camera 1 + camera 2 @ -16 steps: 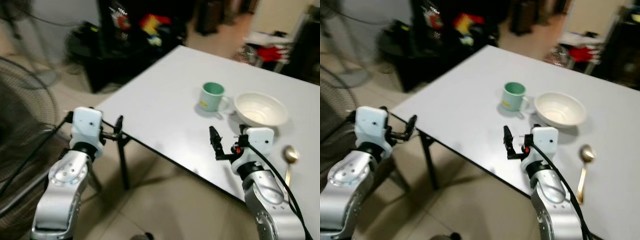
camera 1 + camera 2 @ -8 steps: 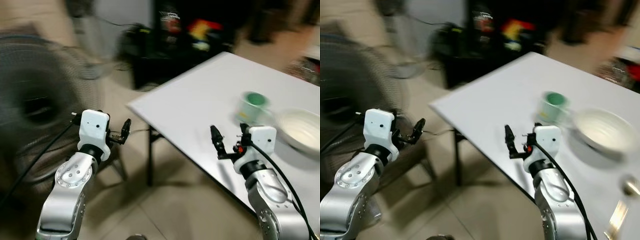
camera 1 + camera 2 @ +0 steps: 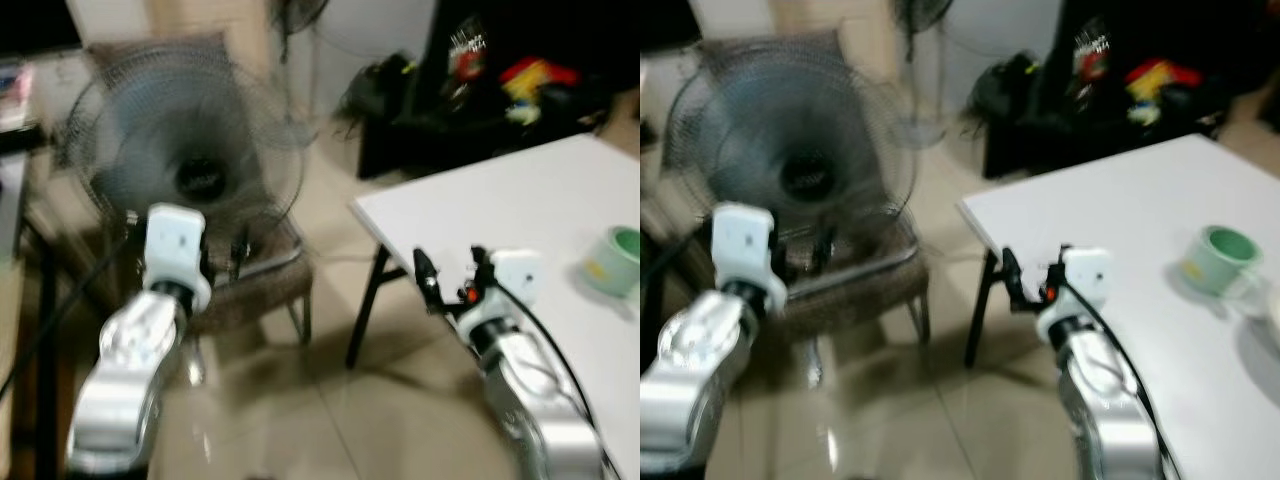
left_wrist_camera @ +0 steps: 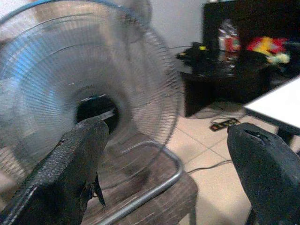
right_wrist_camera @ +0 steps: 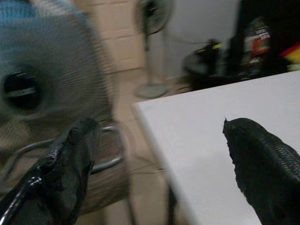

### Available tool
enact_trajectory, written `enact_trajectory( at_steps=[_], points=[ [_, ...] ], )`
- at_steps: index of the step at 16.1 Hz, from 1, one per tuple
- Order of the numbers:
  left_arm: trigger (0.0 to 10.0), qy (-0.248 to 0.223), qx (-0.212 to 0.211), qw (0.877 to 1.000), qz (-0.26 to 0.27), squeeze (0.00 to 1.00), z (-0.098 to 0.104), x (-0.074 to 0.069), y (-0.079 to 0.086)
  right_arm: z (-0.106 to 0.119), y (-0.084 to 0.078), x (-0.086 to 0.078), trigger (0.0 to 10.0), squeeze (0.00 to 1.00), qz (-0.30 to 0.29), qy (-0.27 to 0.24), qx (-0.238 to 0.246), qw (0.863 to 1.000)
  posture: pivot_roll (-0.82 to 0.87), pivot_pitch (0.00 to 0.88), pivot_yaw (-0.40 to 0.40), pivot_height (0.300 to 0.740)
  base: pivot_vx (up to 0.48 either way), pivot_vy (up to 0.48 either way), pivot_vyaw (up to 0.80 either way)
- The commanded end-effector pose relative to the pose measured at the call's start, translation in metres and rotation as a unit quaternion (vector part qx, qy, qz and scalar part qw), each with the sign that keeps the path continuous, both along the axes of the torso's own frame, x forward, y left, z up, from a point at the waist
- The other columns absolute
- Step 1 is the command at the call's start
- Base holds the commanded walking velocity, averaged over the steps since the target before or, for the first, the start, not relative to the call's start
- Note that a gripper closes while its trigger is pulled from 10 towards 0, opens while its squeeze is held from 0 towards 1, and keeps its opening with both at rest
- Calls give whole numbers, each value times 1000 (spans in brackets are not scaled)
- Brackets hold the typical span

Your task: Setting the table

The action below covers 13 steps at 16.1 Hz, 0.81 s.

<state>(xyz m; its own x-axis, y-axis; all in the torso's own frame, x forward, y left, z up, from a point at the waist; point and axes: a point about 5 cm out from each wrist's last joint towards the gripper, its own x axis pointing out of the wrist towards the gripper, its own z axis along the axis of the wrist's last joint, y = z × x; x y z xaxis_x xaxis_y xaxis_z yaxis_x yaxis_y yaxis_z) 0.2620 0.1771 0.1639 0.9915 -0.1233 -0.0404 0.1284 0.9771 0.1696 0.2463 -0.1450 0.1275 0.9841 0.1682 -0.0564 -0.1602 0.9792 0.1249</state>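
My left gripper [image 4: 164, 154] hangs spread and empty before the fan [image 3: 190, 150]. My right gripper [image 5: 159, 159], fingers apart, is at the table [image 3: 520, 210] corner; the green cup [image 3: 612, 262] sits further in on the table.

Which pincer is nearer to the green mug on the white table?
Right. The right pincer hangs at the white table's edge, toward the green mug; the left pincer hangs before the fan.
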Motion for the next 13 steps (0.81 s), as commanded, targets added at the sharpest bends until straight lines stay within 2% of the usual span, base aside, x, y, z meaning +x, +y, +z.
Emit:
enact_trajectory(
  at_steps=[1, 3, 8, 13],
  points=[
    [10000, 3, -5, 1000, -5, 0, 0, -1, -2, 2, -1, 1, 10000, 1000, 4, -5, -1, 1000, 123, 0, -16, 740, 0, 0, 800],
    [10000, 2, 0, 1000, -7, 0, 1, -2, -1, 0, 4, 1, 10000, 1000, 23, 1, -1, 1000, 130, 0, -18, 740, 0, 152, 800],
    [10000, 0, 7, 1000, -16, 0, 4, 1, 0, -4, 7, 2, 10000, 1000, 22, 7, 10, 1000, 141, 0, -9, 740, 0, 335, 800],
    [10000, 5, 16, 1000, -20, 0, 5, -1, 2, -8, 4, 0, 10000, 1000, 18, 12, 18, 1000, 144, 0, -1, 740, 0, 341, 800]
  ],
)
